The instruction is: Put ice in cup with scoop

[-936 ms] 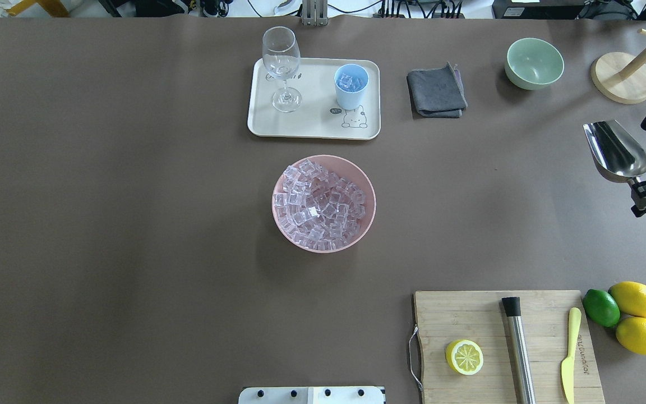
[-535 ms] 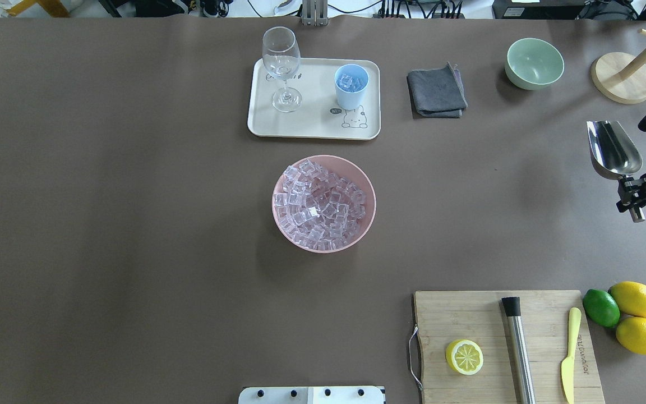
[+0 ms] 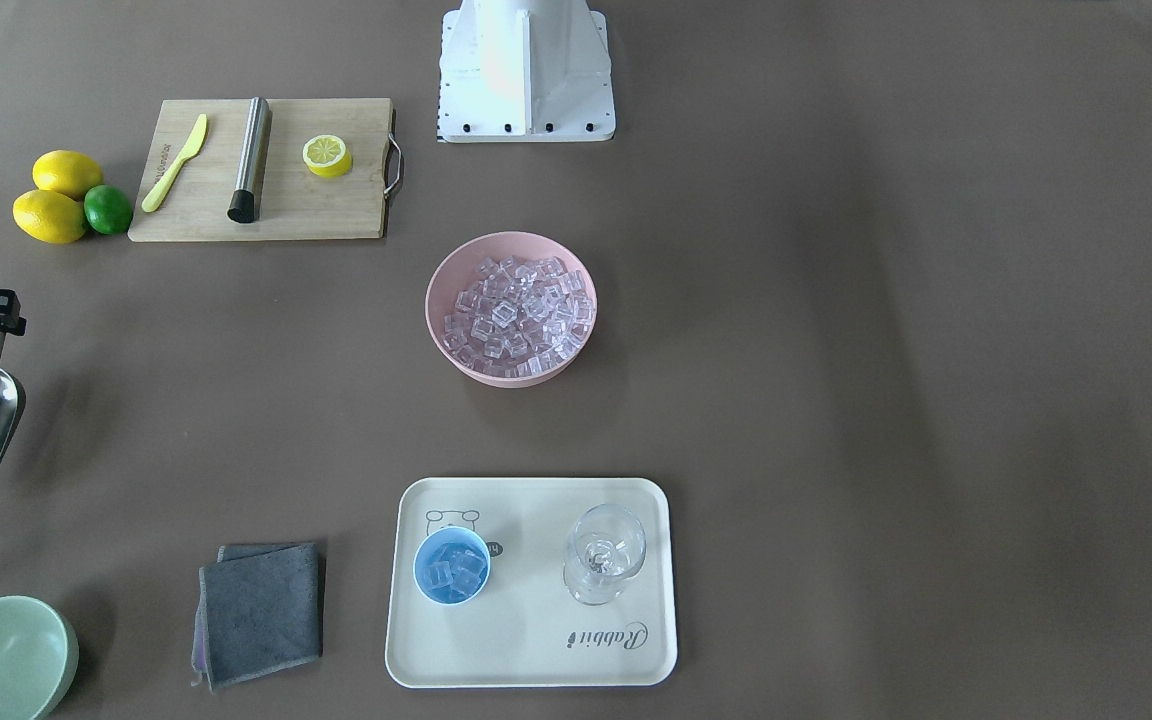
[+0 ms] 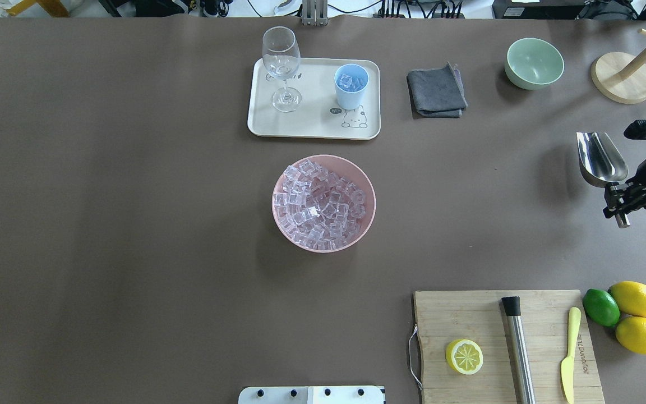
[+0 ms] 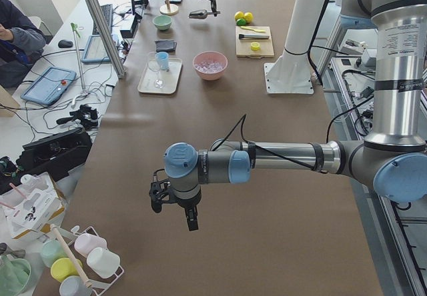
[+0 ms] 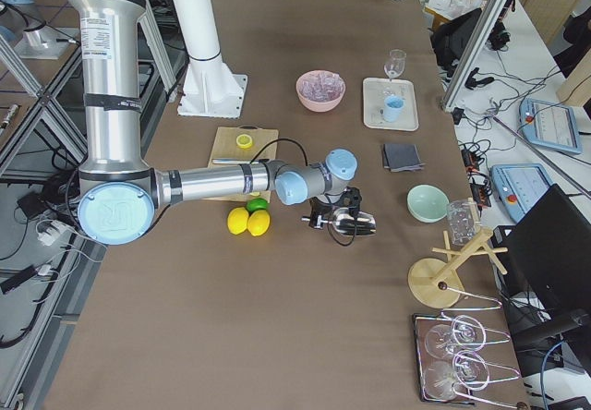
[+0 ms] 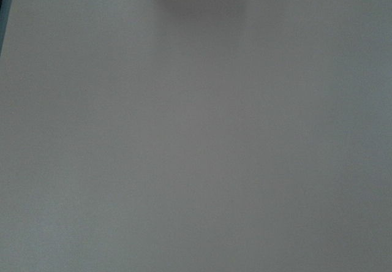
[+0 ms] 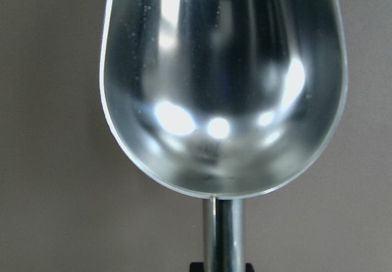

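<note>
My right gripper (image 4: 619,197) is shut on the handle of the steel scoop (image 4: 600,160) and holds it above the table near the right edge. The right wrist view shows the scoop's trough (image 8: 220,88) empty. The light-blue cup (image 4: 351,86) stands on a cream tray (image 4: 312,128) and holds a few ice cubes (image 3: 456,572). Many more ice cubes (image 4: 320,205) fill a pink bowl (image 4: 372,193) at the table's middle. My left gripper (image 5: 177,203) hangs over bare table far to the left, seen only in the exterior left view, and is empty, but I cannot tell whether it is open or closed.
A stemmed glass (image 4: 282,67) stands on the tray beside the cup. A grey cloth (image 4: 436,90), a pale green bowl (image 4: 534,63) and a wooden stand (image 4: 623,76) lie at the back right. A cutting board (image 4: 508,348) with half lemon, steel rod and knife sits front right, beside lemons and a lime (image 4: 600,307).
My right gripper has moved a little leftward with the scoop and turned it, so the trough looks narrower. Nothing else moved.
</note>
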Tool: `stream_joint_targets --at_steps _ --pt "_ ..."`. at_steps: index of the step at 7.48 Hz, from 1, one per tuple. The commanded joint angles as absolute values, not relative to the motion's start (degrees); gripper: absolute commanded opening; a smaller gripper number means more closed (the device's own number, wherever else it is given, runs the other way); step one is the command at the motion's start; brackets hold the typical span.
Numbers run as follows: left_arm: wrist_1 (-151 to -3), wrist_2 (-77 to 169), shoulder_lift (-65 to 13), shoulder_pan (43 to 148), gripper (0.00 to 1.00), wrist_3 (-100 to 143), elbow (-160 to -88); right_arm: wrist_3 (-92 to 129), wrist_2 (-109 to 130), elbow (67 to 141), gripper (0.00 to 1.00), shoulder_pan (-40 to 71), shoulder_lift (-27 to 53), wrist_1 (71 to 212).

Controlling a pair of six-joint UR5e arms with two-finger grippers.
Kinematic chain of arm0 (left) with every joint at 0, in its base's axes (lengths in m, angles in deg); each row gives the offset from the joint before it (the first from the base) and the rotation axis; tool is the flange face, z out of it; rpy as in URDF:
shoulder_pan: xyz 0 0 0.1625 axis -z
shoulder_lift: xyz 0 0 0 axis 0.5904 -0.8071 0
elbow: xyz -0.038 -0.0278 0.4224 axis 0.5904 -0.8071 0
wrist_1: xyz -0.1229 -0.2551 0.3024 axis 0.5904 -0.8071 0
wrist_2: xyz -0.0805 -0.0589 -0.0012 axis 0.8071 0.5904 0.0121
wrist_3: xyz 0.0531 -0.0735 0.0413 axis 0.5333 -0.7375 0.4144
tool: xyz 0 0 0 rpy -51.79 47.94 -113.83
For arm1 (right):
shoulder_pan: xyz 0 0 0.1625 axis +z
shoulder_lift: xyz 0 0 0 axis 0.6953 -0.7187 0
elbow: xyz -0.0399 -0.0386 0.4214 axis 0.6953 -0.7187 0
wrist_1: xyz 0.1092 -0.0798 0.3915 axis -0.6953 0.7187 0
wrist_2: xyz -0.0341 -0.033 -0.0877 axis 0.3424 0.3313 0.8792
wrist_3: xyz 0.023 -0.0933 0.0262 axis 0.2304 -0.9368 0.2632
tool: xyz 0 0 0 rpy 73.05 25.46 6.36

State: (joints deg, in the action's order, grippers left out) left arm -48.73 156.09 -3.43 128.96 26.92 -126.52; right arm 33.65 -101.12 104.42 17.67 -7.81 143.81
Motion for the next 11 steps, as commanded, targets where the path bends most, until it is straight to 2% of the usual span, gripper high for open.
stream_joint_targets --at_steps 1,2,3,5,7,9,11 --pt "-50.5 158.5 -2.9 128.5 0.98 27.0 -125.8 33.8 -102.3 103.2 0.08 16.7 -7.2 143.8" --pt "-50.5 158.5 -2.9 128.5 0.98 27.0 -126.0 33.9 -102.5 103.2 0.66 16.7 -7.2 143.8" --pt "-50.4 158.6 -2.9 128.5 0.98 26.9 -125.9 33.8 -102.6 103.5 0.99 16.7 -7.2 143.7" --pt "-50.3 158.6 -2.9 128.5 0.98 26.9 -125.9 33.6 -102.9 104.0 1.0 16.7 -7.2 143.7" --pt "-50.3 158.5 -2.9 128.5 0.98 27.0 -125.7 33.4 -100.9 107.8 1.0 17.6 -7.3 143.4" --pt "-50.6 158.5 -2.9 128.5 0.98 26.9 -124.6 31.4 -100.1 112.0 1.0 25.3 -5.3 148.0" --pt "-50.6 158.5 -2.9 128.5 0.98 27.0 -124.2 11.1 -99.9 113.2 1.0 35.2 -3.3 161.1"
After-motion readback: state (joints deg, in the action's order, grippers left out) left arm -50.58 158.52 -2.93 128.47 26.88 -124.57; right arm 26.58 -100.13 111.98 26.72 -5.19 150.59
